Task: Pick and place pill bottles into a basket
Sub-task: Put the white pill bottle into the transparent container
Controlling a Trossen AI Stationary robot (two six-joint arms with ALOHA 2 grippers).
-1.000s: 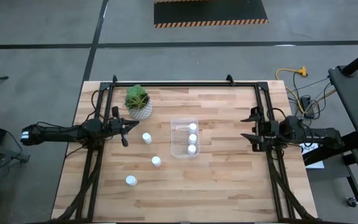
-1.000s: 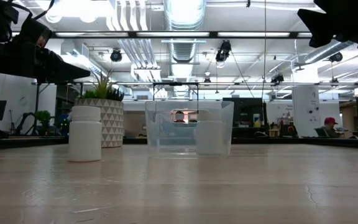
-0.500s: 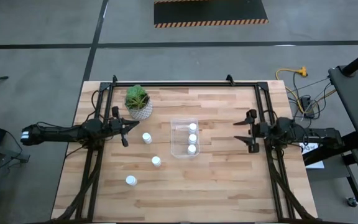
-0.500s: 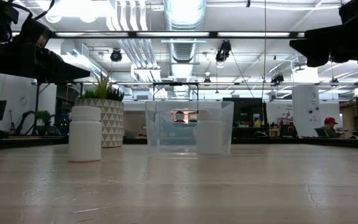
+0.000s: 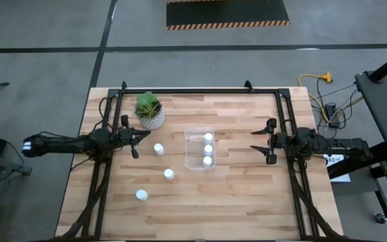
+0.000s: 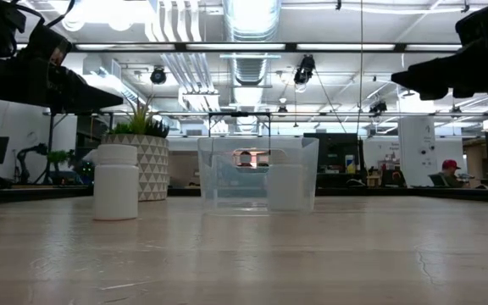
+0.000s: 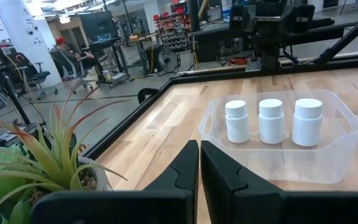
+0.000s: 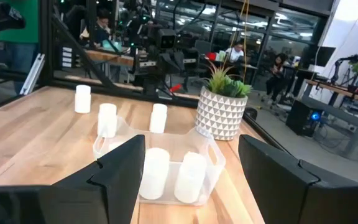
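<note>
Right tool (image 5: 259, 140) spread wide beside basket (image 5: 199, 148); left tool (image 5: 134, 140) clenched, empty. No risk of nudging basket, toppling bottles (image 5: 207, 148) inside.

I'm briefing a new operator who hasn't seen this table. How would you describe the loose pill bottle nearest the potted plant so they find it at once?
Start at the potted plant near the table's far left corner. Just in front of it, between the left gripper and the clear basket, stands one white capped bottle upright on the wood. Unlike the three bottles in the basket, it stands on bare table, and it is closer to the plant than the other two loose bottles.
</note>
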